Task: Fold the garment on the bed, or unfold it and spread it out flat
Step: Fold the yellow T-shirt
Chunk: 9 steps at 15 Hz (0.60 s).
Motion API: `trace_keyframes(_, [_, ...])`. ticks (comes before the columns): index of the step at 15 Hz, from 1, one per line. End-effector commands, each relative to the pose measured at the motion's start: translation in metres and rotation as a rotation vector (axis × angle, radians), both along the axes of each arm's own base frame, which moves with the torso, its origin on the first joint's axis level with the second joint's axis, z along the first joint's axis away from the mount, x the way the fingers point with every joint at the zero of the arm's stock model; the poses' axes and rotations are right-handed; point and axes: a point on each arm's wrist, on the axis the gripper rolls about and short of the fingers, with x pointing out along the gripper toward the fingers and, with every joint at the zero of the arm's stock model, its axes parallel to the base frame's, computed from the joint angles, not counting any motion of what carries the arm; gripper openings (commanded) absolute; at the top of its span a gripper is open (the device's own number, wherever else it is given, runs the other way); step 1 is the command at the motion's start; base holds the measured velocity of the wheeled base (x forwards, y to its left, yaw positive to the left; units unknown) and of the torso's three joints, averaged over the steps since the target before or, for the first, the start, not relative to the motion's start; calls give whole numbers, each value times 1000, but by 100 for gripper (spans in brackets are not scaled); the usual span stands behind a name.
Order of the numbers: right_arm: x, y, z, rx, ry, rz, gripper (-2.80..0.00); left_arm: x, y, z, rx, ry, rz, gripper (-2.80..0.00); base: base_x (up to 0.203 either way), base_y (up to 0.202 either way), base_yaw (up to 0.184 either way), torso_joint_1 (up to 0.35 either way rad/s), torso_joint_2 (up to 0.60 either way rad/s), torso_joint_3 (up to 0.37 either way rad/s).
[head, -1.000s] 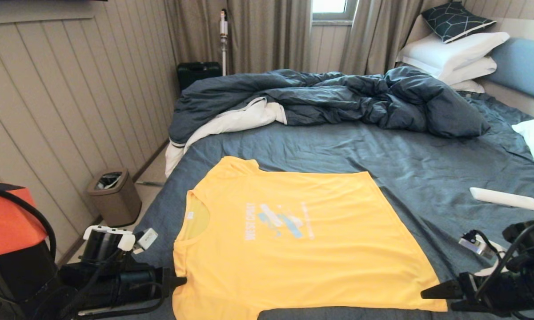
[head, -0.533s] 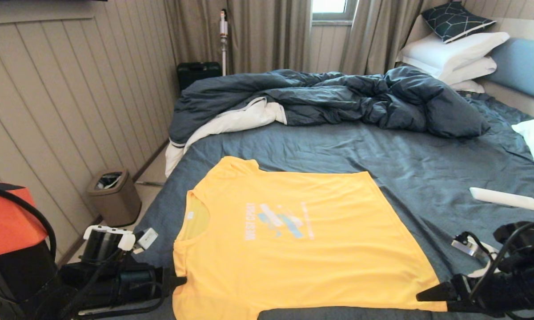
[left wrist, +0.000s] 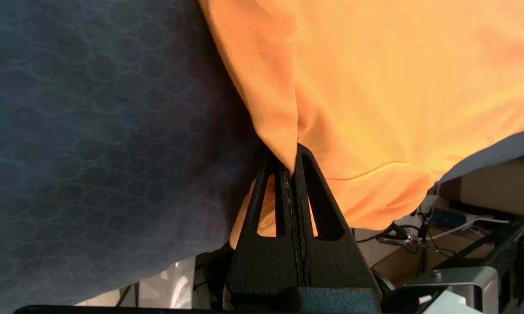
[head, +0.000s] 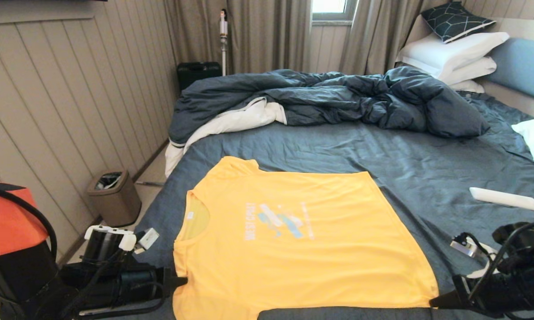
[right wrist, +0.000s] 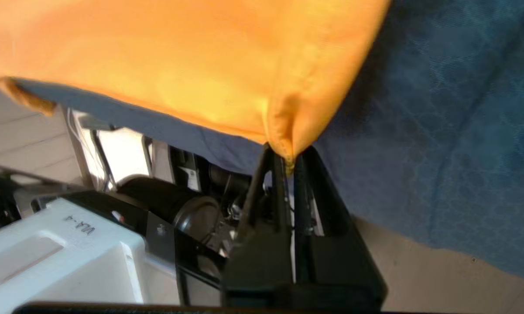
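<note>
The left gripper (head: 182,281) pinches the shirt (head: 293,240) near its shoulder; the right gripper (head: 433,303) clamps its hem corner. The near sleeve is cut off at the bed (head: 427,178) edge.

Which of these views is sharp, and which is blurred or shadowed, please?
Head view: evenly daylit, garment sharp. Left wrist view: crisp where the left gripper pinches yellow cloth. Right wrist view: soft blur across the fabric above the right gripper, shadow on the bed.

**Camera setup: one high overview, two close wrist views**

Head view looks forward and down across the bed (head: 382,151) from its near edge. Both wrist views sit close behind their grippers, facing the garment's (head: 293,249) near corners. All three share garment and sheet.
</note>
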Motion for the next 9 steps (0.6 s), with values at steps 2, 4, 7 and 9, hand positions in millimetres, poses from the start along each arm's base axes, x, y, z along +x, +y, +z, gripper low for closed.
trace_keyframes(2, [0,0,0,1,3,3,-280,1,-2,1,-5,-5,-6,-280,0,0,0,0,0,0])
trace_keyframes(4, [-2,1,0,-2,6,2,-280,0,-3,0,-4,5,-9,-280,0,0,0,0,0,0])
trace_keyframes(7, [-13,5,4,-5,6,1,-280,-10,-4,1,1,17,-25,-280,0,0,0,0,0,0])
trace_keyframes(9, [-23,7,6,-12,4,-2,-280,-19,-4,5,1,20,-40,-280,0,0,0,0,0,0])
